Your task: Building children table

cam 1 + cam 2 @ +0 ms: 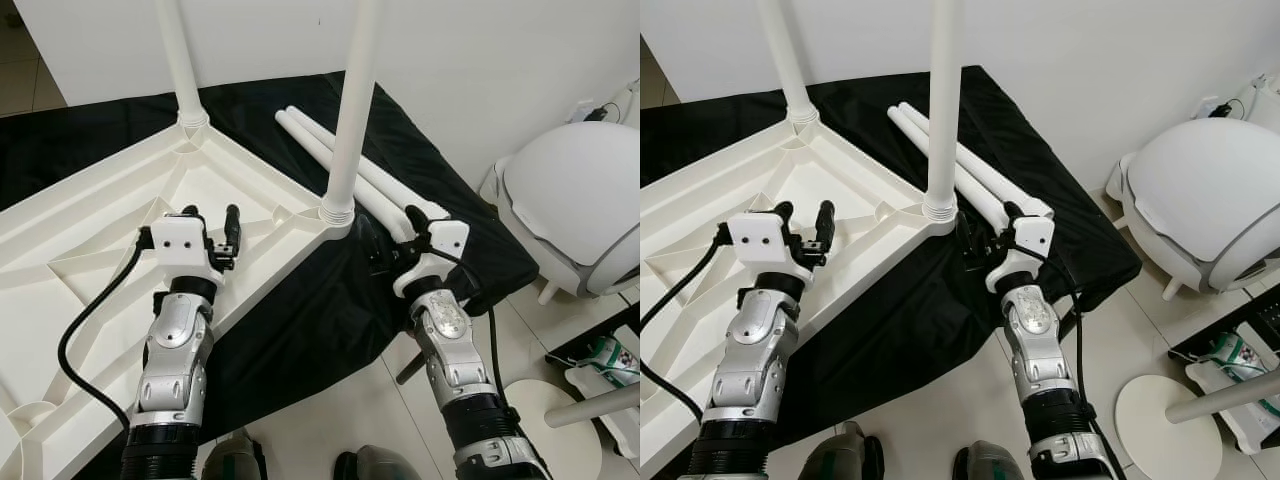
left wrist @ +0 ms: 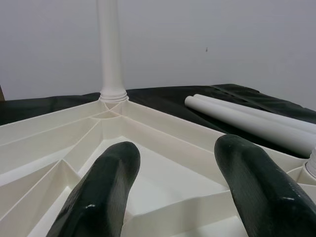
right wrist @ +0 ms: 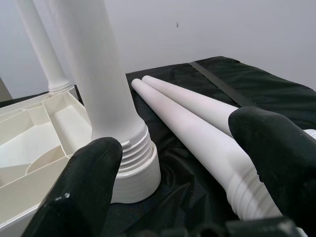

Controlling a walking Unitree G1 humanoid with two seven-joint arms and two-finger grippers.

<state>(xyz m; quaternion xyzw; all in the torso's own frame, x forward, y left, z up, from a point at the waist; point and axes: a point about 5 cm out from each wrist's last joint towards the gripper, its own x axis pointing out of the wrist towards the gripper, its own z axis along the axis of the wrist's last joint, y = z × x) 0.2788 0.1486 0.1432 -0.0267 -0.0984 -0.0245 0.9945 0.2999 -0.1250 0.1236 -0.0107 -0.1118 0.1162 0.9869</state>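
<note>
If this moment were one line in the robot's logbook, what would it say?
stage: two table legs fitted, two loose legs on black cloth | left gripper: open over upturned tabletop | right gripper: open beside loose legs

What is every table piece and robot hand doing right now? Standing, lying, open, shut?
Table top: upside down on the black cloth.
Far leg: upright in its corner socket.
Near leg: upright in its corner socket.
Two loose legs: lying side by side on the black cloth.
Left gripper: open, over the table top, holding nothing.
Right gripper: open, by the loose legs' threaded ends.
</note>
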